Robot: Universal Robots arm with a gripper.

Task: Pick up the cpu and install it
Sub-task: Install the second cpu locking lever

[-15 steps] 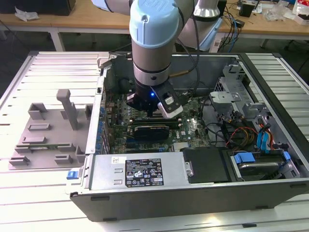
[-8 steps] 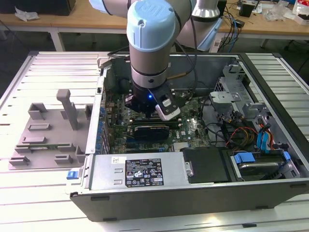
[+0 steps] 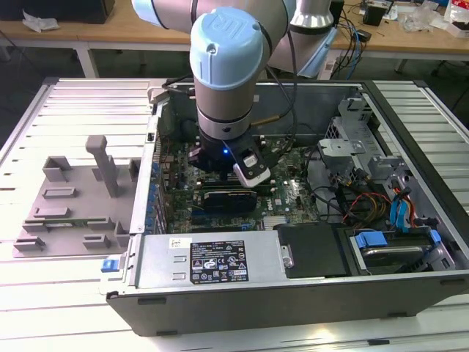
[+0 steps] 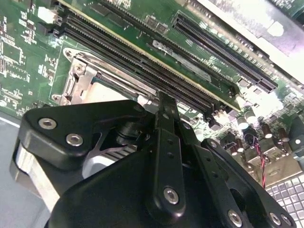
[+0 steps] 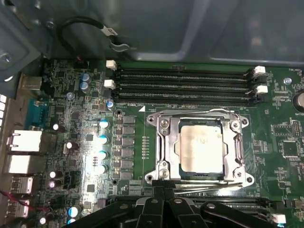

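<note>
- Over at the exterior view's left, a grey fixture tray is lying on the slatted table, well apart from the gripper and outside the open computer case.
- To the right of the tray, the arm is reaching down into the case, and the gripper is hanging low over the green motherboard.
- Seen in the first wrist view, the cpu is sitting flat inside the metal socket frame, its silver top facing up, just beyond the gripper's tip and apart from it.
- In that same view, the fingers are pressing together into a narrow point with nothing between them, so the gripper is closed and holding nothing.
- Beyond the socket, four long memory slots are running side by side, farther from the gripper than the cpu.
- Further toward the exterior view's right, drive cages and blue-tabbed cables are filling the case, well apart from the gripper.
</note>
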